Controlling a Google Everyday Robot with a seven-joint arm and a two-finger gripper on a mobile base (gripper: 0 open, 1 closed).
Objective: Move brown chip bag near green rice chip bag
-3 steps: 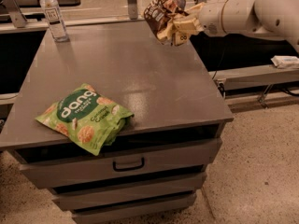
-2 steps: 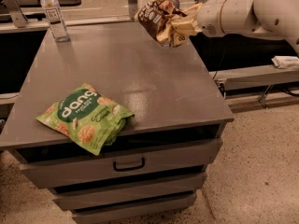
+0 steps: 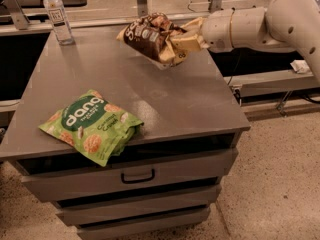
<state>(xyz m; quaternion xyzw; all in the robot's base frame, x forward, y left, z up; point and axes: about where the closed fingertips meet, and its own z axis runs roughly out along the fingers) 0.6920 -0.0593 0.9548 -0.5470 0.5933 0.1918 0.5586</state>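
Observation:
The brown chip bag (image 3: pixel 150 36) hangs in the air above the far middle of the grey cabinet top (image 3: pixel 180 96), tilted, dark front facing me. My gripper (image 3: pixel 184 39) comes in from the right on a white arm and is shut on the bag's pale right end. The green rice chip bag (image 3: pixel 91 125) lies flat at the front left of the top, with its lower edge over the front rim. The brown bag is well behind and to the right of the green one.
A clear water bottle (image 3: pixel 56 15) stands upright at the far left corner of the top. The cabinet has drawers below, one with a dark handle (image 3: pixel 137 175). Speckled floor lies to the right. A low shelf runs behind the cabinet.
My gripper has carried the brown chip bag leftwards and a little lower over the cabinet top. The green bag and bottle have not moved.

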